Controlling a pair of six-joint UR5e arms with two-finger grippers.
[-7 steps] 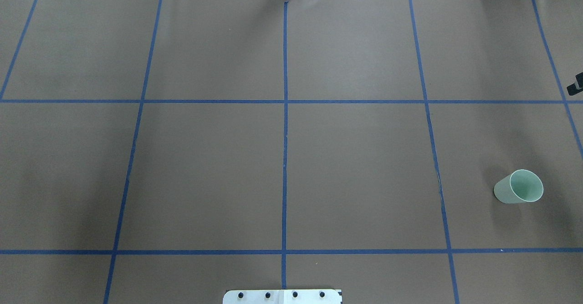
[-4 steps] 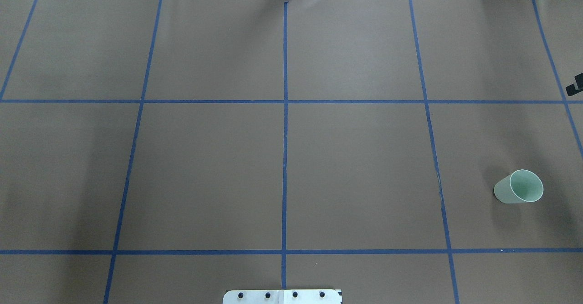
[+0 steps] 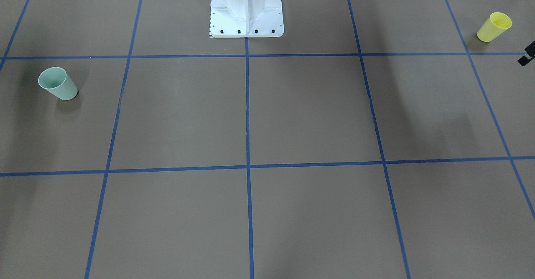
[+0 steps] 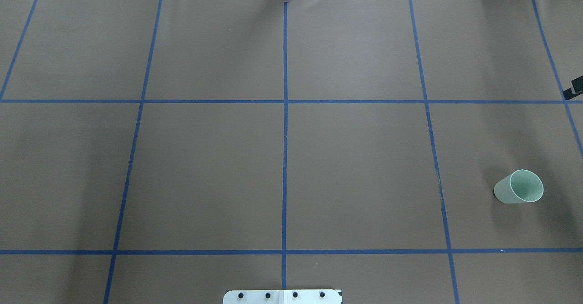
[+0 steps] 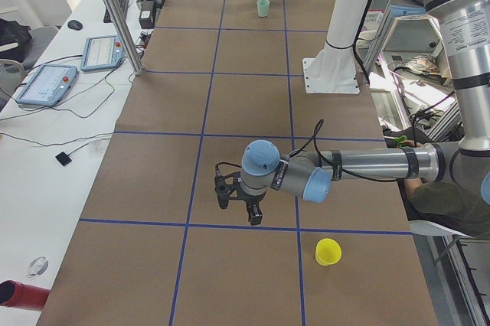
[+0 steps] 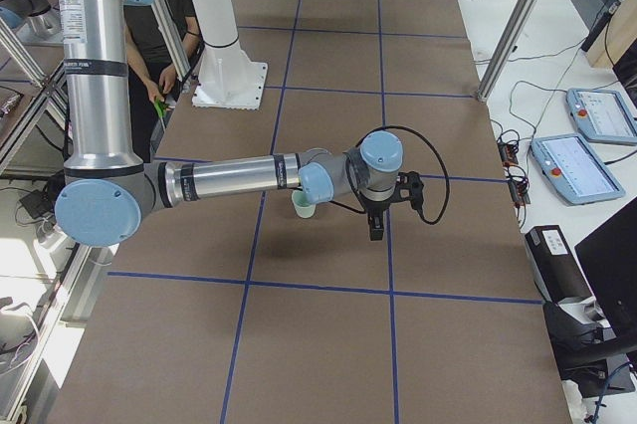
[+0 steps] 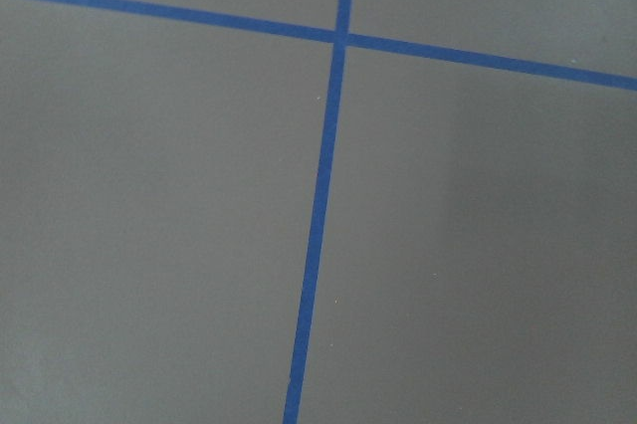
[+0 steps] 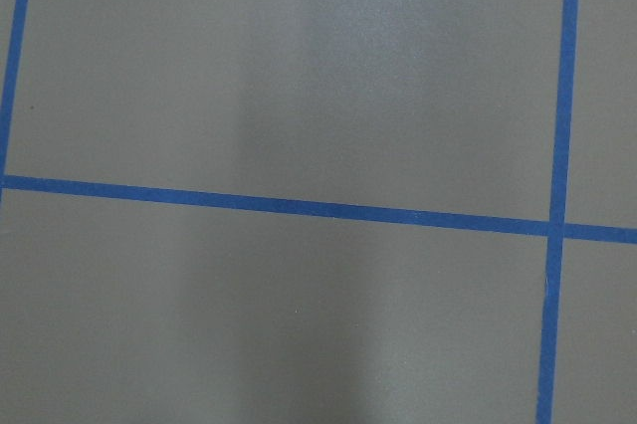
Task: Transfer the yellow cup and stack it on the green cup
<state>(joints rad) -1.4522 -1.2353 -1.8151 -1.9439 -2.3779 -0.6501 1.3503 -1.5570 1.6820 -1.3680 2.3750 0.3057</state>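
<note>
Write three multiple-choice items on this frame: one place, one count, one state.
1. The pale mint-green plastic cup stands at which part of the brown paper-covered table?
A. the robot's right end
B. the robot's left end
C. the middle
2. How many cups are on the table?
A. one
B. two
C. three
3. The bright yellow plastic cup is:
A. nested in the green one
B. lying on its side
C. upright and alone
Key: 1 A, it sits near the right edge of the overhead view. 2 B, the left side view shows one green and one yellow. 3 C, its open mouth faces up, far from the green cup.
</note>
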